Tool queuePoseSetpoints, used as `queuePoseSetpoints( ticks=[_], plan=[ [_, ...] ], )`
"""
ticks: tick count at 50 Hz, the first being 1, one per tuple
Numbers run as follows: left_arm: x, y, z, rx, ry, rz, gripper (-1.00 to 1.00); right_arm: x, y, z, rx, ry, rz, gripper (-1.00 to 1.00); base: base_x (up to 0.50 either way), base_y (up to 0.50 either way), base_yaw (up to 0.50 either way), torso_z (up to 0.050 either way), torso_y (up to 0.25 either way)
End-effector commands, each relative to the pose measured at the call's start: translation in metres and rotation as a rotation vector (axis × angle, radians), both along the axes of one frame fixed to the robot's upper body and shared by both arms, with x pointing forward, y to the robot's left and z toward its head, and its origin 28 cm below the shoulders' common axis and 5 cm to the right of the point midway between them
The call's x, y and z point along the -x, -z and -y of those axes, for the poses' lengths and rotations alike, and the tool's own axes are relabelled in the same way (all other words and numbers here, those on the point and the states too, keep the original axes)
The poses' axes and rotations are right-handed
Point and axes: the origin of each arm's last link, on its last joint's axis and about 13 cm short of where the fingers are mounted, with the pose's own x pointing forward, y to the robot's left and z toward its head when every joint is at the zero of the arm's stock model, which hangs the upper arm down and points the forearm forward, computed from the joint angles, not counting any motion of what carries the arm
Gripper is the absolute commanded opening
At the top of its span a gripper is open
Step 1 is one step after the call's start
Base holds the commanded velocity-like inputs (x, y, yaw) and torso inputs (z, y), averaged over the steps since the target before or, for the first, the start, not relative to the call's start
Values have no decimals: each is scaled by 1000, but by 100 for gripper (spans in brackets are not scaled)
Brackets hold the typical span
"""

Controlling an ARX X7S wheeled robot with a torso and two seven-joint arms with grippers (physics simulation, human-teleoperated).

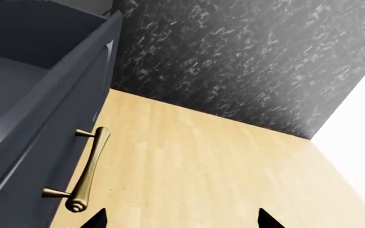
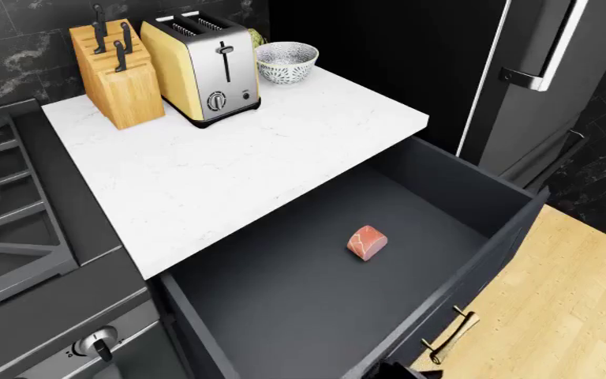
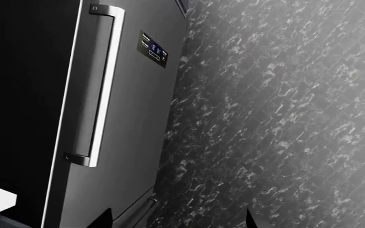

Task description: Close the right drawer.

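Left gripper (image 1: 179, 221) hangs spread open beside the brass handle (image 1: 89, 169); right drawer (image 2: 461, 189) looks rigid and heavy, so push its flat front.

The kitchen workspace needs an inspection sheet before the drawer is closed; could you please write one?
Surface: white marble counter, bare at the front.
Job's things: right drawer pulled fully open, brass handle on its front panel, a piece of raw meat lying inside.
Clutter: knife block, toaster and patterned bowl at the counter's back.
Grippers: left gripper open, near the handle, not touching; right gripper open, facing the fridge.
Cables: nothing seen.
Surroundings: gas stove, dark marbled wall, wooden floor.
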Motion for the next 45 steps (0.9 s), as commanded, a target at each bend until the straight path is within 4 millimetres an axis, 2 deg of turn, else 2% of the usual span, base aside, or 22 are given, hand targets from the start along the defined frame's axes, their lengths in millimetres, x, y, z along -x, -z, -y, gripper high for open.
queuePoseSetpoints(
  ticks=[1,9,28,45],
  plan=[
    [-10,26,-11,-93,-76,-37,100,-1,2,-1,-3,-5,1,100,0,0,0,0,0],
    [-18,35,-16,-120,-102,-38,100,-1,1,-1,-2,-4,1,100,0,0,0,0,0],
    [-54,42,-45,-185,-214,4,100,-3,0,-4,0,-9,-3,100,0,0,0,0,0],
    [-73,39,-62,-185,-311,10,100,-5,-4,-7,6,-14,-2,100,0,0,0,0,0]
  ],
)
